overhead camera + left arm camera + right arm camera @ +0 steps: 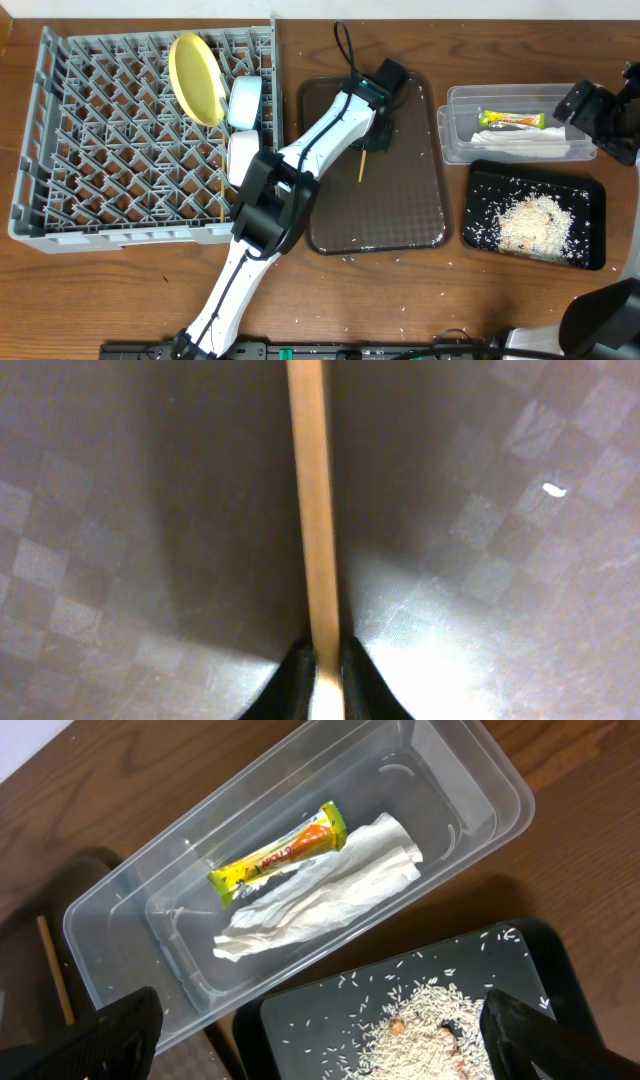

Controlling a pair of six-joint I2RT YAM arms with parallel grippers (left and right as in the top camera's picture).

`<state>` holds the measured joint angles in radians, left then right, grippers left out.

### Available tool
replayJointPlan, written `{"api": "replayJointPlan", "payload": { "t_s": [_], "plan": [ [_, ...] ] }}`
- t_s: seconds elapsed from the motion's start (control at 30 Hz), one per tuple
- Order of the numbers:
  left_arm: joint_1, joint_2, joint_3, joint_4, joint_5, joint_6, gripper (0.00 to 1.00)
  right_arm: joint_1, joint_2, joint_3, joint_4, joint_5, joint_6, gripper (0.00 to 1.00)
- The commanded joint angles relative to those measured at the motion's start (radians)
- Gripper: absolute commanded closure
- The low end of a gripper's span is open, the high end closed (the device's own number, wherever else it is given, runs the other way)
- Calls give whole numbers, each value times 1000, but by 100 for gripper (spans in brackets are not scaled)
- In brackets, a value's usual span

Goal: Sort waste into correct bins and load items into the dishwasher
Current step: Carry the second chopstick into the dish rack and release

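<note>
- Left gripper (325, 682): both fingers closed onto a chopstick (312, 510), pinched partway along. The stick runs straight away from the wrist camera over the brown serving tray (120, 560). Cannot tell whether its far end touches the tray.
- Overhead: the held chopstick shows below the left wrist, at mid-tray, slightly left of centre.
- One rice grain (553, 489) lies on the tray surface, right of the stick and apart from it.
- Dish rack (60, 150), left of the table: yellow plate (196, 78) on edge at the far side, light blue bowl (245, 102) just right of it, white bowl (240, 155) nearer. A second chopstick (221, 195) lies in the rack toward its near edge.
- Right gripper (320, 1020): fingers wide apart, holding nothing, hanging above the bins.
- Clear tub (480, 760), far right: foil sachet (280, 855) and white paper (320, 900) lie inside, side by side and touching.
- Black tray (560, 970), just near of the tub: a heap of rice (430, 1020) with loose grains around it.
</note>
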<state>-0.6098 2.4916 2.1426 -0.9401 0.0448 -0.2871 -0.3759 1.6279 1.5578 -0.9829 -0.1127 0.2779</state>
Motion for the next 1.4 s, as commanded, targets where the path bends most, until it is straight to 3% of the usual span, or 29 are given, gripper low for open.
{"api": "replayJointPlan", "payload": {
  "t_s": [0.0,0.13,0.33,0.53,0.67,0.97,1.37],
  "plan": [
    [8,49,21,-54,-4,-2,92,-3,3,-2,-1,0,6,1],
    [43,-25,102,-205,-4,31,93,-2,3,-2,-1,0,6,1],
    [158,-297,173,-502,-51,137,92,-3,3,-2,-1,0,6,1],
    [329,-475,173,-673,-143,137,93,-3,3,-2,-1,0,6,1],
    [462,-497,166,-730,-134,126,93,-3,3,-2,-1,0,6,1],
    [550,-496,-21,-702,-105,131,93,-2,3,-2,-1,0,6,1],
    [559,-496,-310,-444,-94,235,92,-3,3,-2,-1,0,6,1]
  ]
}}
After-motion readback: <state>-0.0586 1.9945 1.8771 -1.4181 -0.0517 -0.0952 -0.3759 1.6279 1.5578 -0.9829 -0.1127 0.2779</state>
